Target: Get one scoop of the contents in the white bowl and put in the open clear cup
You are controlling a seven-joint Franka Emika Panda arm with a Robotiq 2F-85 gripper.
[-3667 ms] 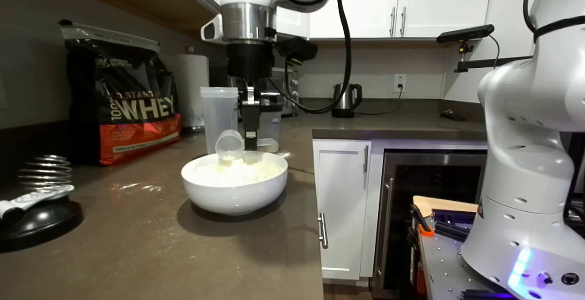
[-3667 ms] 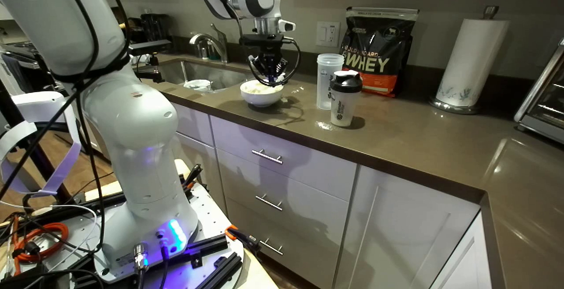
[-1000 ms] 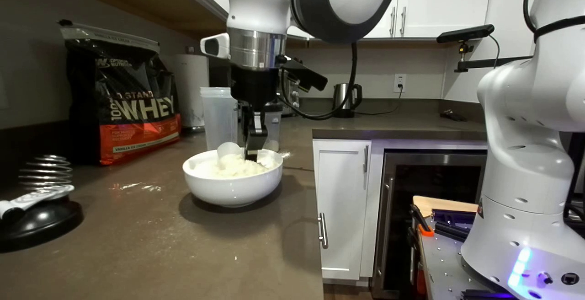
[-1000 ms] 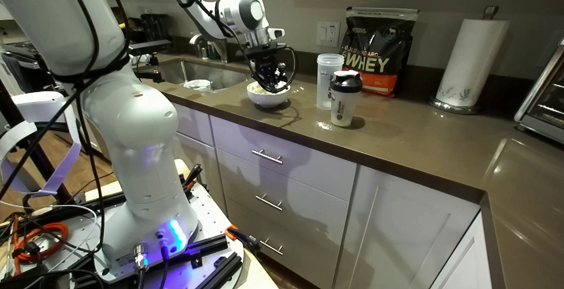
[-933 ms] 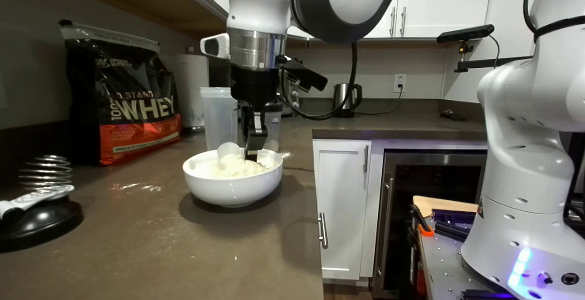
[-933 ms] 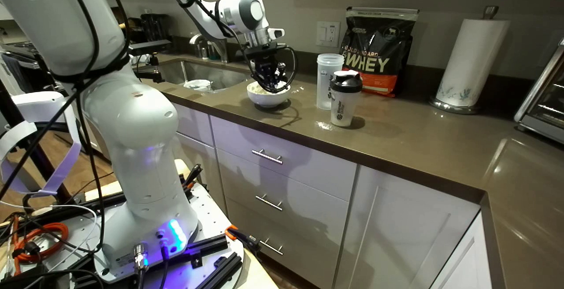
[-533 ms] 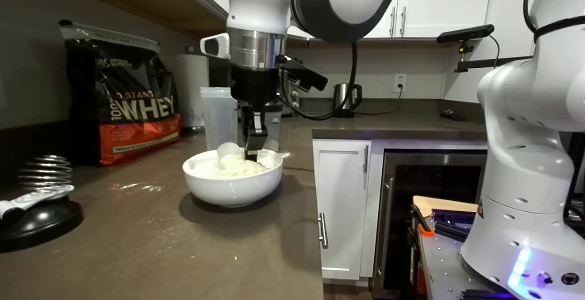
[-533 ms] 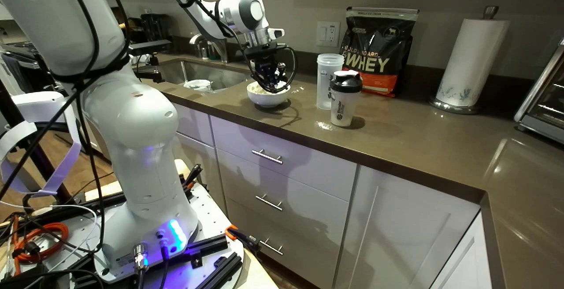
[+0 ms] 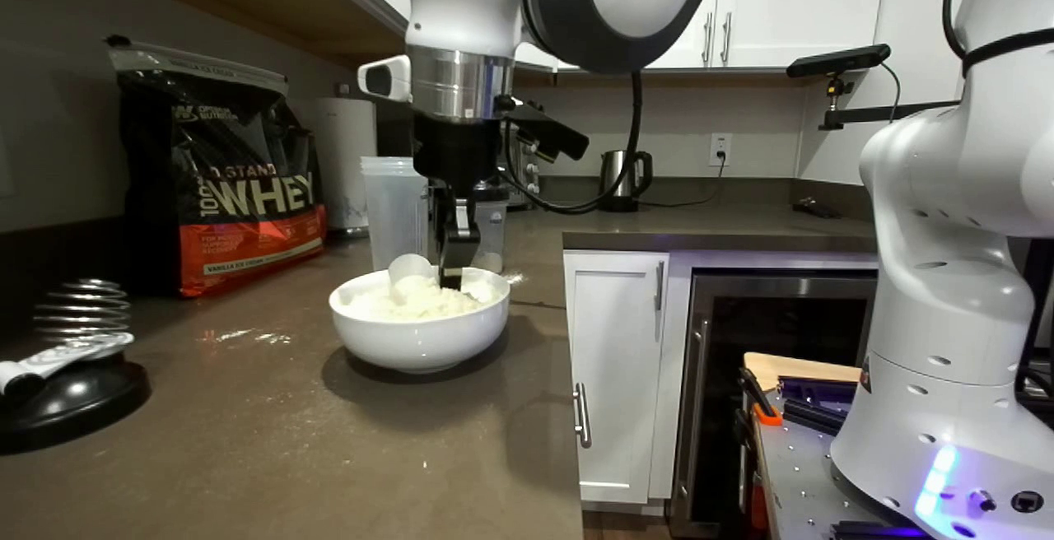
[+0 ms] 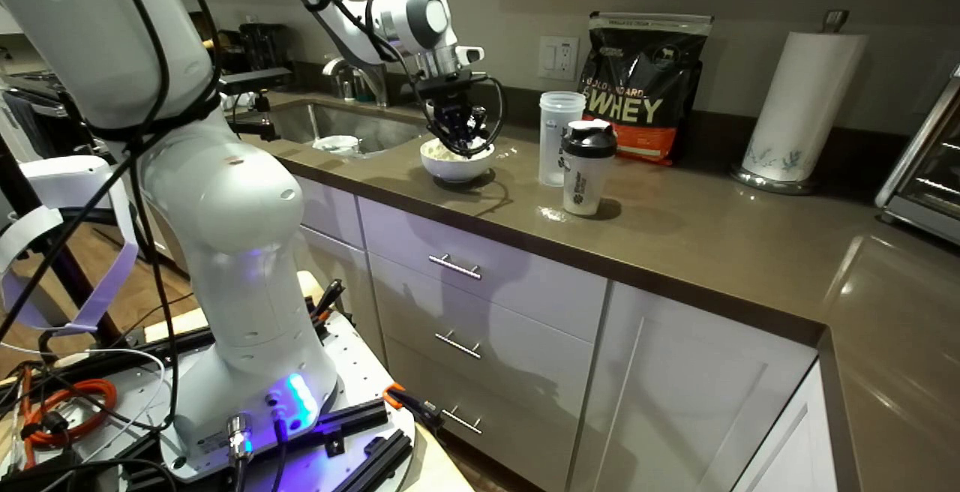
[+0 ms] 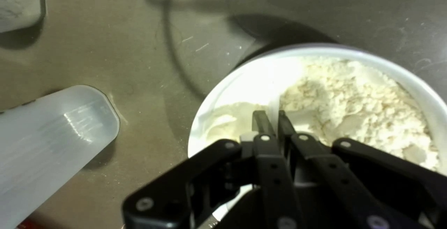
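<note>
My gripper (image 9: 452, 278) is tilted and low over the white bowl (image 9: 420, 342), its fingertips at the powder. In the wrist view the gripper (image 11: 273, 117) is shut on the thin pale handle of the scoop (image 11: 275, 106). The scoop's translucent cup (image 9: 410, 268) sits partly sunk in the off-white powder (image 9: 432, 301), so how full it is cannot be seen. The powder fills the bowl's right part in the wrist view (image 11: 356, 103). The tall clear cup (image 10: 561, 139) stands open on the counter beside the bowl; it also shows in the wrist view (image 11: 63, 134).
A shaker cup with a black lid (image 10: 589, 169) stands next to the clear cup. A black whey bag (image 9: 222, 178) and a paper-towel roll (image 10: 806, 102) are near the wall. A black plate (image 9: 74, 400) with a whisk is at the counter's near left.
Over the last few seconds my gripper has tilted and lowered, sinking the scoop from above the powder into it. The bowl has shifted slightly. In the last half second the gripper has risen a little.
</note>
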